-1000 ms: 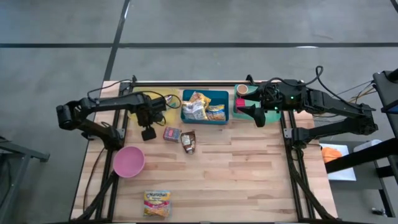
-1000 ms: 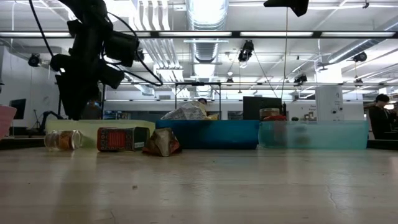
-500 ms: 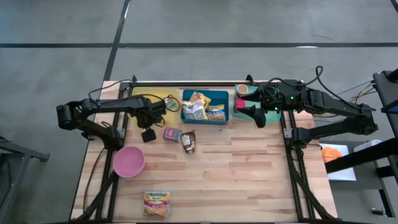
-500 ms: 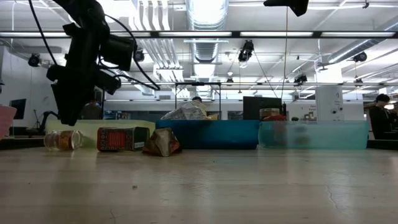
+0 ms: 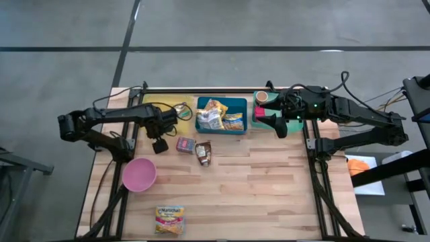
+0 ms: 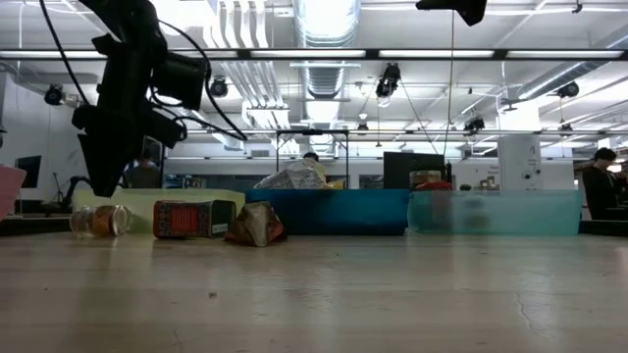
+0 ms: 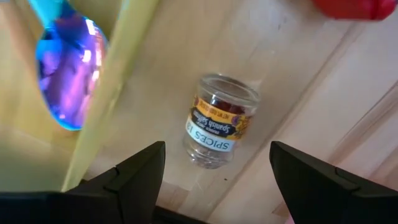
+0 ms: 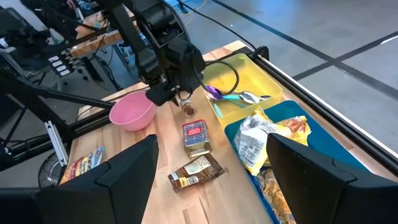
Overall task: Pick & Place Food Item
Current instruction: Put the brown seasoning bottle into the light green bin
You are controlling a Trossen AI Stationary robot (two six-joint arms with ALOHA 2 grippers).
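Note:
A small glass spice jar (image 7: 217, 121) with a yellow label lies on its side on the wood table, beside the yellow tray (image 7: 102, 99). My left gripper (image 7: 217, 148) hangs open just above it, pointing down, with one finger on each side of the jar and touching nothing. The low view shows the jar (image 6: 100, 220) below the gripper (image 6: 98, 184). My right gripper (image 5: 279, 129) waits open, raised over the table's far right by the teal bin (image 5: 261, 115).
A red tin (image 5: 185, 144) and a brown packet (image 5: 203, 152) lie right of the jar. The blue bin (image 5: 222, 122) holds snack bags. A purple spoon (image 7: 65, 74) lies in the yellow tray. A pink bowl (image 5: 139, 174) and a noodle packet (image 5: 169, 220) sit nearer.
My left gripper has sunk a little toward the spice jar, shifted slightly toward the table's left edge, and rolled a bit about its own axis. The jar has stayed where it was.

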